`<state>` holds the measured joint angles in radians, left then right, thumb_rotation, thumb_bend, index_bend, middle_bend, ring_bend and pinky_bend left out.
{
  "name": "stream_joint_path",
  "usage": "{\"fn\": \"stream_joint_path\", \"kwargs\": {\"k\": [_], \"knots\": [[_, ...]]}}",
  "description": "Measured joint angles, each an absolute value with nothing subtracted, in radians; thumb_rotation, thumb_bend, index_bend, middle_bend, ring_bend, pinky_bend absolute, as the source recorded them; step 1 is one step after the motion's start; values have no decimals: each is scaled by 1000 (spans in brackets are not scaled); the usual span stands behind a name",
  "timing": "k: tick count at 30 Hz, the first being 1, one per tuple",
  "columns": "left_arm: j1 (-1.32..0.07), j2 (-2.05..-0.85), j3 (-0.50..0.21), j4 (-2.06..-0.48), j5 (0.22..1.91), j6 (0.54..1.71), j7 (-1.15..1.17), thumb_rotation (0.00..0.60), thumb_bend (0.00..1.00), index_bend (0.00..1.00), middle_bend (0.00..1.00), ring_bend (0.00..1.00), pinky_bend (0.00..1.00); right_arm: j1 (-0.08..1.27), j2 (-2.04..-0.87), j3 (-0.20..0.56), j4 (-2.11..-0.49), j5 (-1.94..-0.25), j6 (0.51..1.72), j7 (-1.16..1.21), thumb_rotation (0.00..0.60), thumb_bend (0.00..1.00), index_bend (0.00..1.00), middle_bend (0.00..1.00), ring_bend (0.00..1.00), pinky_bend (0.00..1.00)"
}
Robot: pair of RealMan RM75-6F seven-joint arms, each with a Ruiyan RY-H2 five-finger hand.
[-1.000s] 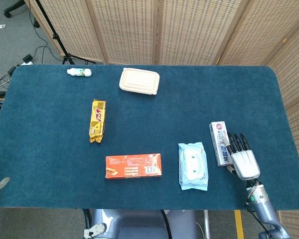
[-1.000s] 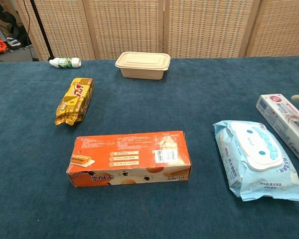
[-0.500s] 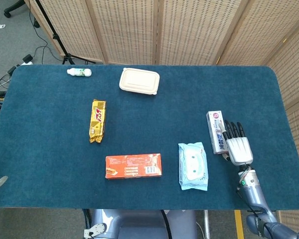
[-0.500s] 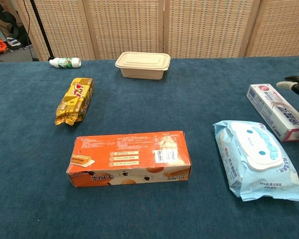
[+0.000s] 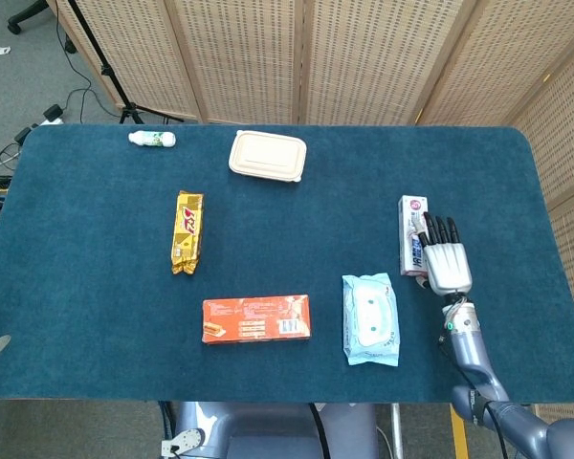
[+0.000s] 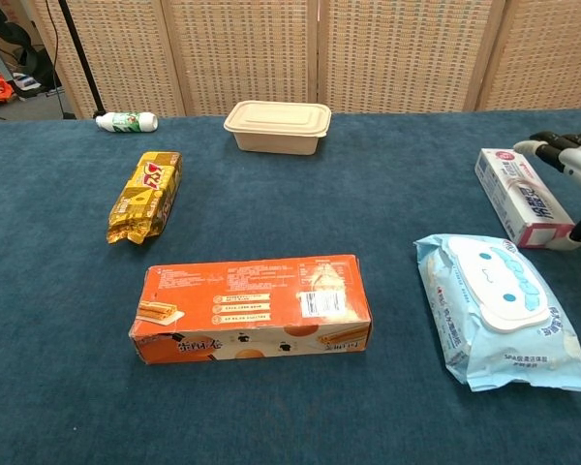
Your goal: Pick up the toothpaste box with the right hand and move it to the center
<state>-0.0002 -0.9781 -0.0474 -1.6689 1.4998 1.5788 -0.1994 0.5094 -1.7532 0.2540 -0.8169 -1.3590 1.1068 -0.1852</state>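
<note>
A: From the head view?
B: The right hand pushes the white rectangular toothpaste box, right of the table's middle.
A: And the chest view?
B: Same box — above the pale-blue wipes pack, fingers over it.

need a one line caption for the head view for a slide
Right hand pushes the toothpaste box near the right edge of the blue table, beside a wet wipes pack.
</note>
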Motion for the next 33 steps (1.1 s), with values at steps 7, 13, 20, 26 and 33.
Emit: {"fn": "stream_joint_path", "kwargs": {"k": [7, 13, 20, 26, 33], "knots": [[0, -979, -49, -1669, 1495, 1576, -195, 600, 0, 0, 0, 0, 0, 540, -1746, 278, -825, -1323, 1088, -203, 600, 0, 0, 0, 0, 0], [1, -980, -50, -1670, 1490, 1574, -193, 600, 0, 0, 0, 0, 0, 529, -1674, 283, -967, -1317, 1093, -160, 600, 501, 0, 0, 0, 0], [0, -979, -48, -1672, 1496, 1571, -190, 600, 0, 0, 0, 0, 0, 513, -1535, 350, -1240, -1222, 1037, 41, 600, 1000, 46, 41, 0, 43], [-1, -977, -49, -1672, 1494, 1569, -196, 600, 0, 0, 0, 0, 0, 515, -1406, 420, -1353, -973, 866, 143, 600, 1000, 63, 62, 0, 141], [-8, -972, -50, -1674, 1490, 1554, -198, 600, 0, 0, 0, 0, 0, 545, -1286, 436, -1409, -688, 709, 129, 600, 1000, 64, 60, 0, 143]]}}
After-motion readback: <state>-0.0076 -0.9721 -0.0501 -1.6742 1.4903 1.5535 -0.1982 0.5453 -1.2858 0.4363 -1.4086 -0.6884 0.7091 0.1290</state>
